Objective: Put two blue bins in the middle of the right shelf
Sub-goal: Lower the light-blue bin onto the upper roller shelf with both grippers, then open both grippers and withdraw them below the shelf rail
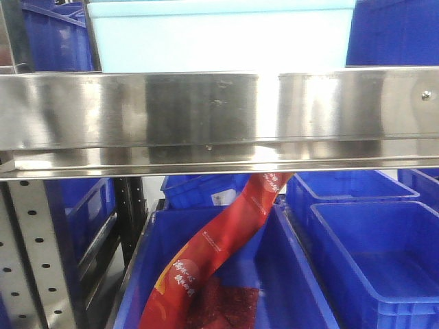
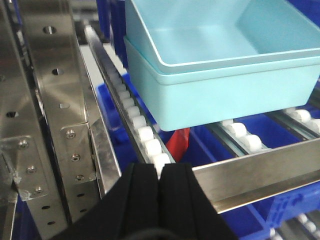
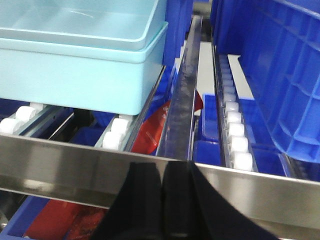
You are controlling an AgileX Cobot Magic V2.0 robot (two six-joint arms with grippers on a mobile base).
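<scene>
Two pale sky-blue bins point(image 2: 220, 75) sit nested one inside the other on the white rollers of the right shelf point(image 1: 219, 113), behind its shiny steel front rail. They show in the front view point(image 1: 223, 38) and the right wrist view point(image 3: 80, 70) too. My left gripper point(image 2: 160, 172) is shut with nothing in it, just in front of the rail by the left roller track. My right gripper point(image 3: 163, 172) is shut and empty too, in front of the rail, to the right of the bins.
Dark royal-blue bins point(image 1: 384, 260) fill the level below, one holding a red packet point(image 1: 206, 267). Another dark blue bin point(image 3: 280, 75) stands on the rollers right of the pale bins. Grey perforated uprights point(image 2: 45, 115) rise at the left.
</scene>
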